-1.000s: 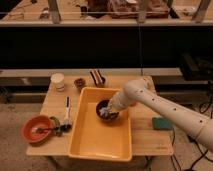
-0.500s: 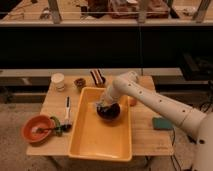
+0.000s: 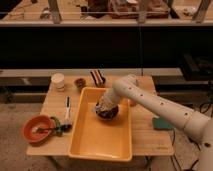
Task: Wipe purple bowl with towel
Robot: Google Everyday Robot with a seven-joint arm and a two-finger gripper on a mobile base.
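Gripper (image 3: 106, 106) over purple bowl (image 3: 111, 115) w/ towel (image 3: 103, 103) | barely moved | grip unclear

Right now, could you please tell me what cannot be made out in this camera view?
Camera view only.
- The gripper, over the purple bowl in the yellow tray: masked by the towel.
- The purple bowl's inside: covered by towel and arm.
- The orange-red bowl, contents: too small.
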